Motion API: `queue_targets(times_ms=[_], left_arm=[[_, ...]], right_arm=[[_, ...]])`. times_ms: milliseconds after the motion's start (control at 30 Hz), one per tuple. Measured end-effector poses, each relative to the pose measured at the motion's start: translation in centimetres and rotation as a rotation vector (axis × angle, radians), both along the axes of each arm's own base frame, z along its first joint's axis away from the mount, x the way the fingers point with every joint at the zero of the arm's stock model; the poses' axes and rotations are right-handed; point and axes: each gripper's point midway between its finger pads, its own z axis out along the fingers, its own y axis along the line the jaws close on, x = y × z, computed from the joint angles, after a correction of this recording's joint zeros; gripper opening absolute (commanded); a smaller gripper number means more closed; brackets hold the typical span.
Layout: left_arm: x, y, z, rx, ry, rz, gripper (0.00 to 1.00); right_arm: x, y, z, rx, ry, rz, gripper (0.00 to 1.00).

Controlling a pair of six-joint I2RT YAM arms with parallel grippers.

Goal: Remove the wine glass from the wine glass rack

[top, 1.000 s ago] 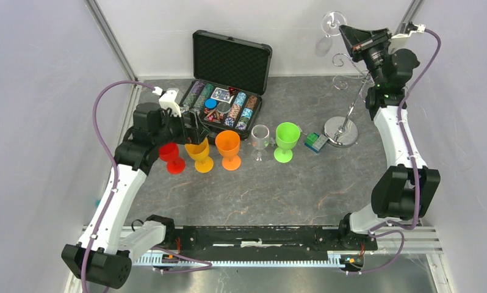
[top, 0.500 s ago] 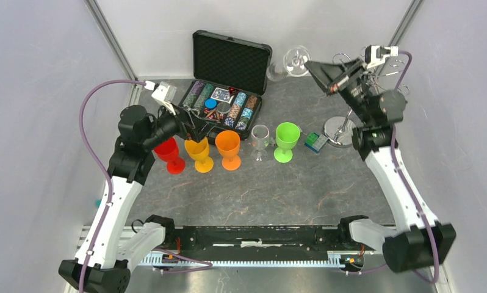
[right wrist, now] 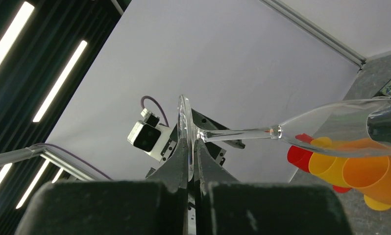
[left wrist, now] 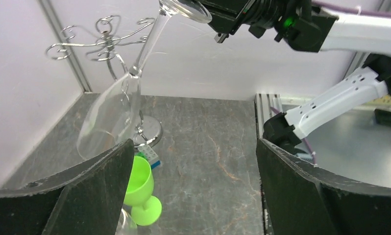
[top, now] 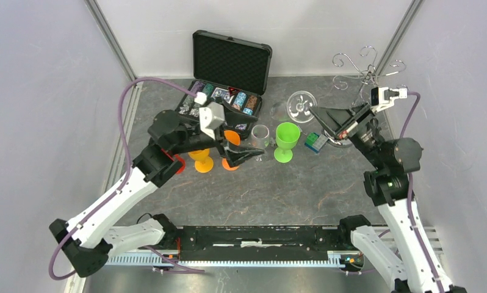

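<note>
As wine glass hangs pinched, rim seemingly cropped.

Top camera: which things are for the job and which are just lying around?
For the job: wine glass, wine glass rack, right gripper pinching its foot.
Just lying about: poker chip case, green cup, clear glass, yellow cup, small box.

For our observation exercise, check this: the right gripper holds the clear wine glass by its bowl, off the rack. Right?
No: the right gripper pinches the wine glass by its round foot, not its bowl; the right wrist view shows it. It is off the rack.
</note>
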Motion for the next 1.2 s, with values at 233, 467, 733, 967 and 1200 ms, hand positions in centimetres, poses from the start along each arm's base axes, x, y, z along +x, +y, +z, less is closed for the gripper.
queue_targets(times_ms=[233,467,733,967,1200], left_arm=[[-0.1,-4.7,-0.3,0.057,-0.150,-0.078,0.94],[-0.6,-7.9,0.7,0.056,-0.297,-0.113,0.82],[-0.1,-10.1,0.0,0.077,-0.396,-0.122,0.58],[0.8,-10.7,0.1,0.073,-0.434,-0.098,0.51],[1.9,-11.5,-0.2,0.066,-0.437,-0.062,0.40]], right_arm=[[-2.7,-0.5,-0.4,-0.002,-0.001,0.009,0.00],[-2.8,-0.2,-2.0,-0.015,0.042,0.030,0.00],[-2.8,-0.1,-2.4,-0.022,0.055,0.037,0.00],[-2.9,-0.1,-2.3,-0.018,0.056,0.044,0.00],[-3.1,-0.1,-2.1,-0.006,0.055,0.056,0.00]])
